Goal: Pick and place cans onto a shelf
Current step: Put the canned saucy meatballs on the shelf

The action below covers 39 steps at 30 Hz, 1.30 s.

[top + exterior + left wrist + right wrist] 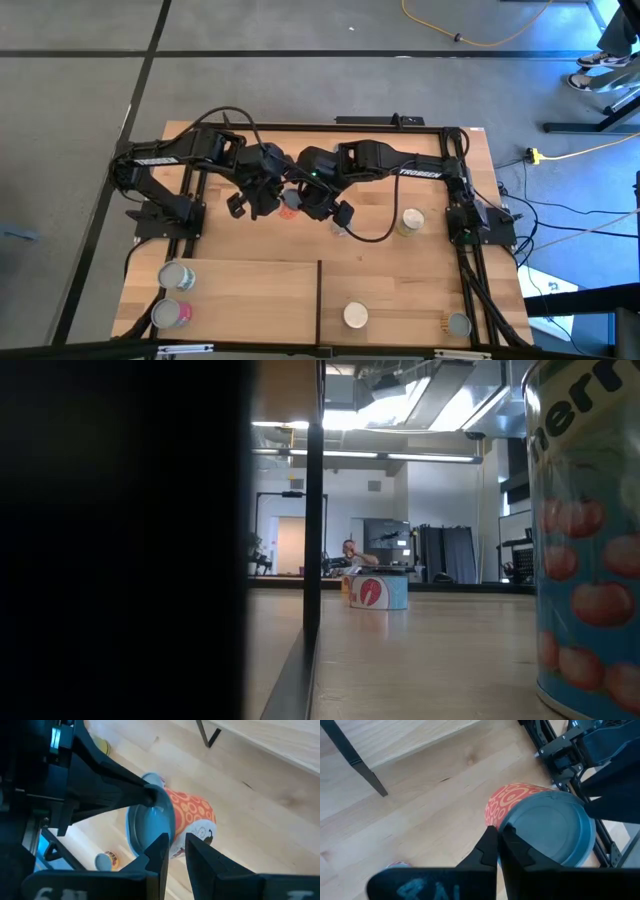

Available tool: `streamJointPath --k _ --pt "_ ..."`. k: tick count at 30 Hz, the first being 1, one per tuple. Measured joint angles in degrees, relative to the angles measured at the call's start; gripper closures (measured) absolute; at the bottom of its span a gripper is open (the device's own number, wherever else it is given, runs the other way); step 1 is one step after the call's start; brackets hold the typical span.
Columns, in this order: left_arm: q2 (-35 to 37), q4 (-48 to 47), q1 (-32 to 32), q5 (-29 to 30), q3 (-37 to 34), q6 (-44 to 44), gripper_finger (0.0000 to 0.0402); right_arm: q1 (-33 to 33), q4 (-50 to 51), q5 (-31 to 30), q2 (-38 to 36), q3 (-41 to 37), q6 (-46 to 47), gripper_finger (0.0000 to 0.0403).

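Standing on wood-plank tabletop (380, 255): orange can (512, 800); shelf (240, 290) near

Around your station: grey floor (300, 25) crossed by dark seams; yellow cable (480, 40) looped across it; black cables (560, 215) beside the table. Beyond: white far wall (340, 495), bright ceiling strip lights (400, 457), dark curtain (445, 555), doorway (292, 545).

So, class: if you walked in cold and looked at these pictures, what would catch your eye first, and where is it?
Both dark arms meet over the middle of the wood tabletop, the left gripper and the right gripper crowding one orange-patterned tin with a grey lid. The right gripper's fingers are shut beside that lid. In the low view, a big cherry-printed can fills the right edge, very near the camera.
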<state>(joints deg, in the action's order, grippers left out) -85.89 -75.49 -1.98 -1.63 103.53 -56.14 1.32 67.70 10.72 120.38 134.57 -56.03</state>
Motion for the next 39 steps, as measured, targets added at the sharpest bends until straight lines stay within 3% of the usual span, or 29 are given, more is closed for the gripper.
streamJointPath --k 10,20,31,39 --pt "0.45 0.02 -0.66 5.94 0.1 5.03 0.0344 -1.01 0.61 -3.41 0.0 0.02 5.34 0.0397" --pt "3.11 -3.16 -4.18 14.6 5.52 17.5 0.0344 -5.4 -1.27 -3.58 0.68 0.15 23.11 0.0397" --pt "5.61 -3.58 -5.62 17.81 6.67 25.89 0.0344 -8.29 -4.01 -3.58 11.48 0.06 34.93 0.0397" --pt "5.97 -3.58 -5.62 17.9 6.64 26.21 0.0344 -8.66 -2.01 -3.56 19.02 0.06 40.8 0.0397"
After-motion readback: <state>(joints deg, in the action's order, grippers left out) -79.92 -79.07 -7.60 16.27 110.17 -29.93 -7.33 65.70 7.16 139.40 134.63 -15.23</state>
